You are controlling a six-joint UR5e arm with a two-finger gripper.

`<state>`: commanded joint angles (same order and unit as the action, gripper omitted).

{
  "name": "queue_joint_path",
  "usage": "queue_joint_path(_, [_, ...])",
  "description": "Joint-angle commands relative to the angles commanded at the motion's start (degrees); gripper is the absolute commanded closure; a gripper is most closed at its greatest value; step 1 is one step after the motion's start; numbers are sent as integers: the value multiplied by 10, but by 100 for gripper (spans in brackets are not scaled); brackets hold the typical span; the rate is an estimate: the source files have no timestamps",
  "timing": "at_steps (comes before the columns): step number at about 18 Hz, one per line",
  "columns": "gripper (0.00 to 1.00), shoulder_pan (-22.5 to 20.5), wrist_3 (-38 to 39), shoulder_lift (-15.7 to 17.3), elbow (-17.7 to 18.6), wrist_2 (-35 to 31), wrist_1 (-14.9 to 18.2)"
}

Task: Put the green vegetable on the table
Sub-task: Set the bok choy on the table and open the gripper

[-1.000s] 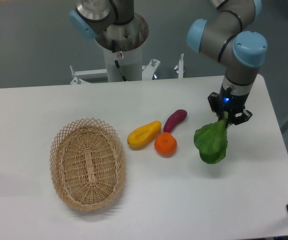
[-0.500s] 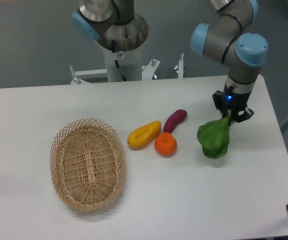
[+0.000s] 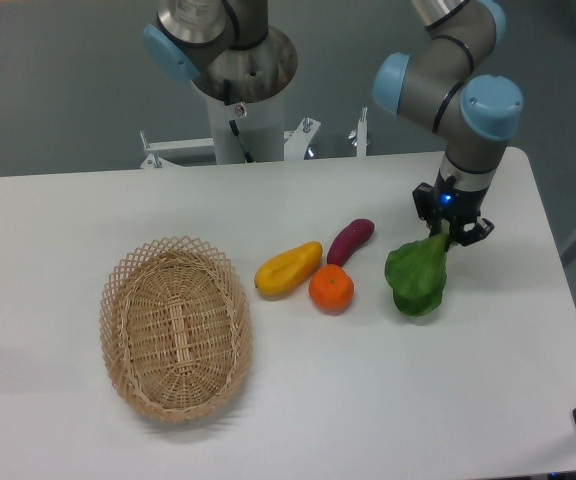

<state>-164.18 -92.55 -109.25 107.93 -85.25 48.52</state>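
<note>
The gripper (image 3: 449, 230) is closed on the stem of the green vegetable (image 3: 416, 277). Its leaves hang below the jaws, over the table (image 3: 368, 400), right of the orange (image 3: 331, 289).

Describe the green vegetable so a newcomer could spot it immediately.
Start at the wicker basket on the white table and look right, past the orange. The green vegetable hangs from the tool by its stem, the only leafy, dark green piece.
</note>
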Motion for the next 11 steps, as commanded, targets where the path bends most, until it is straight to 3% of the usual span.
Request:
queue_joint_path(1, [0, 1, 1, 0, -1, -1, -1])
queue_joint_path(7, [0, 3, 13, 4, -11, -3, -4])
queue_joint_path(11, [0, 6, 12, 19, -42, 3, -3])
